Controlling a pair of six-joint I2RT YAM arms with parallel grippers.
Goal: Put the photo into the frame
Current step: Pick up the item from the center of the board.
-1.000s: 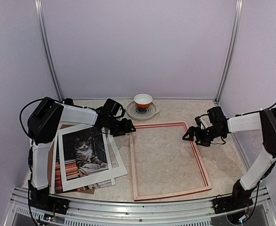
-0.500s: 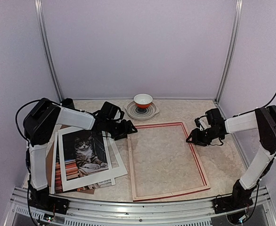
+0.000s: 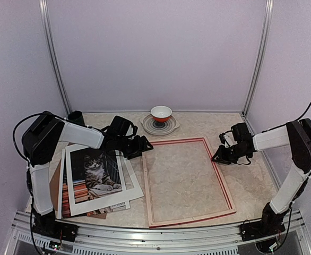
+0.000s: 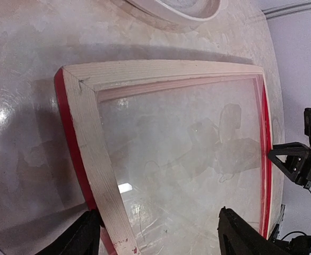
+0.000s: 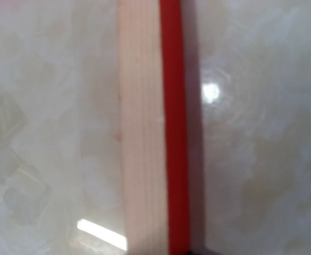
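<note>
Field notes.

My left gripper [image 3: 144,144] hung low at the far-left corner of the frame [image 3: 192,218]. The jaws stood wide. In the wrist view one finger [image 4: 84,240] sat outside the glossy red edge and the other over the clear pane, with the pale wood rail running between them. Neither finger pressed the wood that I could see, and I held nothing.

My right gripper [image 3: 219,155] was down at the frame's right rail, toward its far end. (The wrist camera gave me only a blurred close-up of pale wood and red edge, with no fingers.) From above, the jaws were too small and dark to read. I could not tell whether they had clamped the rail.

The frame lay flat on the table [image 3: 253,183], back side up and a little skewed, between my two arms.

The photo [image 3: 94,169] lay to the left, just beside the frame, in a loose stack. The tabby showed through the cut-out of the white mat [image 3: 133,183], and the brown backing board [image 3: 56,187] was underneath.

A red-and-white bowl [image 3: 161,112] sat on a plate [image 3: 170,127] beyond the frame's far rail.
</note>
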